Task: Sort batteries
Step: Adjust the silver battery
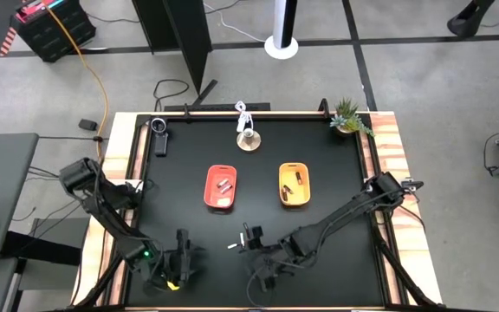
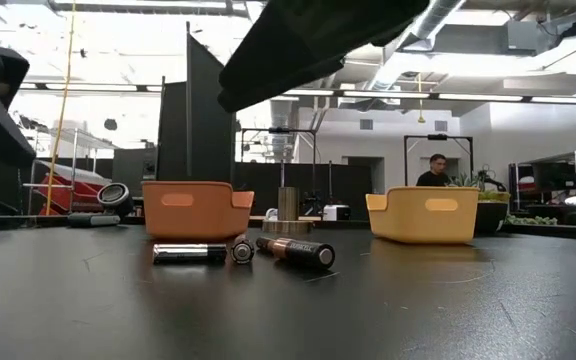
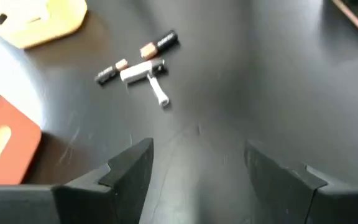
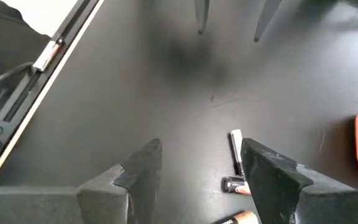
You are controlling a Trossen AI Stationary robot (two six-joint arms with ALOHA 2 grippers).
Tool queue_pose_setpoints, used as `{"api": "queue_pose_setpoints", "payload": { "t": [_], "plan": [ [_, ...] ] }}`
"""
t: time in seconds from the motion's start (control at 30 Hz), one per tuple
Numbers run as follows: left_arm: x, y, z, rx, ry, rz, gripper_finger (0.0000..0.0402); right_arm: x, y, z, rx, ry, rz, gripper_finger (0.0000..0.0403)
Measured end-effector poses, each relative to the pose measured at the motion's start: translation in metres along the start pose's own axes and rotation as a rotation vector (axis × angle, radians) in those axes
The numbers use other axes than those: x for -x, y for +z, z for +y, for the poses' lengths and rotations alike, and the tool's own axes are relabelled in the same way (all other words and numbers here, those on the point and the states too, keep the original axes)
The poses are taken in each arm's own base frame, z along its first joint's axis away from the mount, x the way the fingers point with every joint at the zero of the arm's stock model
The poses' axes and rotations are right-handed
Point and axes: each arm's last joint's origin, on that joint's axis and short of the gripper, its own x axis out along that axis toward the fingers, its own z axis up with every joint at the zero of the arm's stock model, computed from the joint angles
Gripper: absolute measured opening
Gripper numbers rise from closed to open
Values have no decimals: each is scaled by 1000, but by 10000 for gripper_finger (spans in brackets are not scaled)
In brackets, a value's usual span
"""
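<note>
Jaws of the left gripper (image 3: 194, 171) stand wide apart with nothing between them, poised over bare black desk (image 1: 319, 147) at the near left. Jaws of the right gripper (image 4: 207, 168) are likewise spread and empty, low over the desk near its front middle.

Loose batteries (image 3: 142, 62) lie in a small cluster ahead of the left jaws, well clear of the fingertips: two dark cells with coppery ends, one silvery-white cell touching them, a second white cell angled off toward the jaws. In the right wrist view the same cluster sits just beside one of that gripper's fingers (image 4: 272, 177); a white cell and a dark cell show there, partly hidden by the finger. The low view shows three cells lying flat on the desk.

Beyond the cluster, farther from both jaws, sits the orange tray (image 1: 210, 189) holding two small cells, makes not readable. Yellow tray (image 1: 307, 186) stands beside it, apart, with two dark cells inside.

Far edge of desk: small potted plant (image 1: 348, 117) at one corner, a round wooden stand (image 1: 248, 139) at the middle.
</note>
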Motion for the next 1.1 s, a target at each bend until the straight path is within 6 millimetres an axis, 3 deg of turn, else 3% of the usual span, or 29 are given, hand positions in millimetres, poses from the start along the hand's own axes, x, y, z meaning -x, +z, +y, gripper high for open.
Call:
{"api": "queue_pose_setpoints", "payload": {
  "t": [0.2, 0.4, 0.6, 1.1],
  "plan": [
    [10, 9, -2, 11, -71, -33, 245, 1, -1, 4, -8, 7, 2, 234],
    [22, 13, -18, 6, -237, -80, 245, 1, -1, 3, -28, 2, 6, 234],
    [36, 17, -31, -20, -295, -110, 247, 3, -2, 12, -20, 15, 4, 234],
    [0, 32, -114, -154, -225, -71, 277, 12, -5, 36, -30, -91, -38, 234]
  ]
}}
